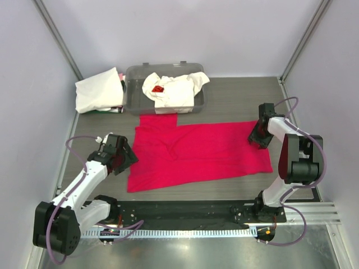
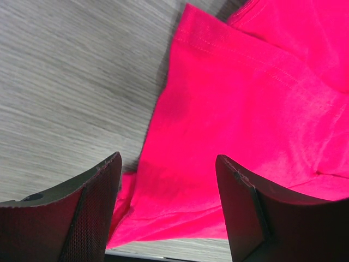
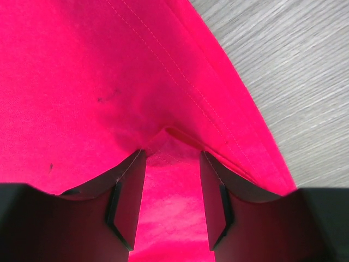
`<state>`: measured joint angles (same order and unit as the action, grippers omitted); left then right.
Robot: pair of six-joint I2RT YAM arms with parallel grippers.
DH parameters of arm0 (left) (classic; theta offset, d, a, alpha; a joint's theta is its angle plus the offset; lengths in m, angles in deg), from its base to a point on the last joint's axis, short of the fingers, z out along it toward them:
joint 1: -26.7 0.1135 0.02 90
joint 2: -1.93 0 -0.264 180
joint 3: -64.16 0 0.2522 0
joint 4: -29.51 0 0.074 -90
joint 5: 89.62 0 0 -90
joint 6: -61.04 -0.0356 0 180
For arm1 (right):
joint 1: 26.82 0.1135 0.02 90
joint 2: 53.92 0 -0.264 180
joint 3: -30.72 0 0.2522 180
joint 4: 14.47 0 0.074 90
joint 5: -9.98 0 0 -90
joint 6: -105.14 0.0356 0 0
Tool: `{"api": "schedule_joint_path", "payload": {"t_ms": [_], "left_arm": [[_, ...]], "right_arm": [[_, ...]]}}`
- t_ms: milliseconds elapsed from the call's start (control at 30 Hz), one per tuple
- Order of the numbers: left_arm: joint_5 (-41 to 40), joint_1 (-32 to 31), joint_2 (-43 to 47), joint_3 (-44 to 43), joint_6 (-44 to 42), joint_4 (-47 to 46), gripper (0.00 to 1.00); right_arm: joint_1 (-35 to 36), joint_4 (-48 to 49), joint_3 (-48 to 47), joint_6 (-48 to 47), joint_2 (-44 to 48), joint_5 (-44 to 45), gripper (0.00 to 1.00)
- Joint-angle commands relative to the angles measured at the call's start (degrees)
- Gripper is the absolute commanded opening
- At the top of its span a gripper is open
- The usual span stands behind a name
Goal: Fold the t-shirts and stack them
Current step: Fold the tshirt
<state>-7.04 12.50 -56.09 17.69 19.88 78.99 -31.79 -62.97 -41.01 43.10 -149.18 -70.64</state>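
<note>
On grey wood-grain table (image 1: 235, 101), pale walls (image 1: 168, 33) around: red t-shirt (image 1: 196, 151) laid flat, folded lengthwise, centre. Clear tub (image 1: 130, 98) behind holds crumpled white t-shirt (image 1: 179, 89). Left gripper (image 2: 169, 158) fingers wide apart over shirt edge; right gripper (image 3: 172, 153) fingers narrowly apart, straddling a pucker.

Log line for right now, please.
red shirt: laid flat, folded lengthwise | left fingers: open over its left edge | right fingers: narrowed around pucker at right edge, grip unclear | white shirt: in tub
</note>
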Motion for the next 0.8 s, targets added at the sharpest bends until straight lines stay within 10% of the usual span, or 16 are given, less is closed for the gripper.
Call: {"api": "schedule_joint_path", "payload": {"t_ms": [0, 367, 767], "left_arm": [[0.8, 0.6, 0.4, 0.5, -0.9, -3.3, 0.71], [1.3, 0.5, 1.8, 0.8, -0.7, -3.2, 0.71], [1.7, 0.5, 2.6, 1.0, -0.5, -3.1, 0.7]], "right_arm": [[0.0, 2.6, 0.1, -0.2, -0.8, 1.2, 0.5], [0.1, 2.1, 1.0, 0.0, 0.2, 1.1, 0.09], [0.1, -1.6, 1.5, 0.2, 5.6, 0.9, 0.27]]}}
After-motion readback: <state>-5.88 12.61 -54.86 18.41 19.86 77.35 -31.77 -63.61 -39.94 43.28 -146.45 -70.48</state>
